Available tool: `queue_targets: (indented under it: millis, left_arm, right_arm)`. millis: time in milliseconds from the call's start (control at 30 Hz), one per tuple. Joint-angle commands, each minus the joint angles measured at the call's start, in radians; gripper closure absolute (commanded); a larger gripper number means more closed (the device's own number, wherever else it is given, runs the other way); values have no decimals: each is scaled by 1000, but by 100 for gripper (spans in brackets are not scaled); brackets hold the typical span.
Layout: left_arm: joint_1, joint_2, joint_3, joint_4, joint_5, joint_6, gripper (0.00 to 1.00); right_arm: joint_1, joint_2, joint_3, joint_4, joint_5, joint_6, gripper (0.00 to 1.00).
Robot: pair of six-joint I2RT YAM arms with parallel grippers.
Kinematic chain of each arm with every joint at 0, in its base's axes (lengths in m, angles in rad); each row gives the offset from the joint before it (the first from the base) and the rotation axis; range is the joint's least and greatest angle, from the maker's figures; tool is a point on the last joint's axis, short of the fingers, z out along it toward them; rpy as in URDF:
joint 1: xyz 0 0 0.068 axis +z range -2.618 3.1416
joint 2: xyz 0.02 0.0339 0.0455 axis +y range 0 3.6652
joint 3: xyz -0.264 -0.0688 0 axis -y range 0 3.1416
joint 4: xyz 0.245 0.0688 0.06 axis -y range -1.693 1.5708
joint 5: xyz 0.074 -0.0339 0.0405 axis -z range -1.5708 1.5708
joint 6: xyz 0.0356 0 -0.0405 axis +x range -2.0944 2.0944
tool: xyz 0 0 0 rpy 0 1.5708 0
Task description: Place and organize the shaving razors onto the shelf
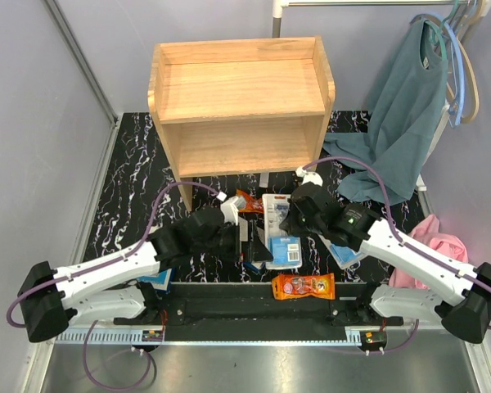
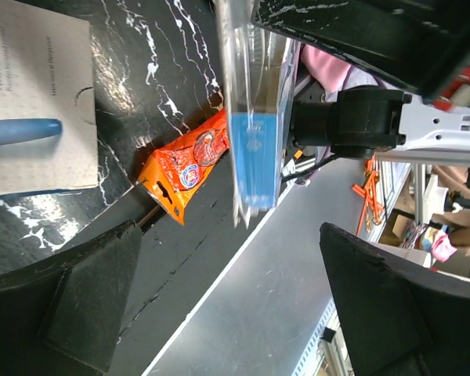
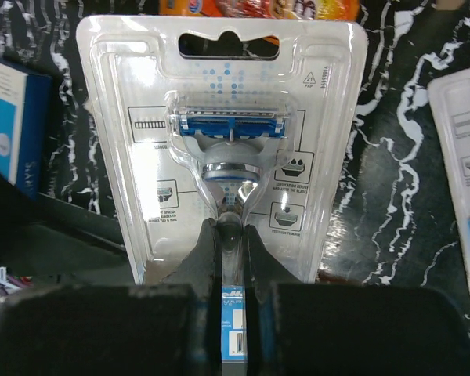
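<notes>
One steady lift, right gripper (image 3: 233, 235) clamped around middle of clear blister pack (image 3: 227, 157), card jutting just ahead of its fingertips; left gripper (image 2: 231, 235) spread wide, close beside. Hand over to left gripper, clearing orange packet (image 3: 251, 6) beyond.

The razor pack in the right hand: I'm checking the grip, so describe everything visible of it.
The razor pack is a clear blister on a white printed card with a hang slot at one end, holding a blue-and-silver razor. The right hand is shut around its middle, over the razor's handle. Nothing else visibly touches it.
</notes>
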Motion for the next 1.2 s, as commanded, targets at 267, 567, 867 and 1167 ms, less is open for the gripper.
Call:
queue_targets:
  millis: [267, 567, 867, 1167]
  left_arm:
    - [-44, 63, 41, 173, -54, -38, 19]
    - [-55, 122, 28, 249, -16, -67, 81]
    - [-56, 84, 37, 189, -51, -43, 100]
    - [66, -80, 17, 0, -71, 10, 100]
  right_arm:
    - [106, 43, 90, 38, 40, 82, 100]
    - [123, 6, 76, 58, 27, 105, 99]
    - [123, -77, 48, 58, 38, 110, 28]
    - [124, -200, -11, 81, -18, 102, 0]
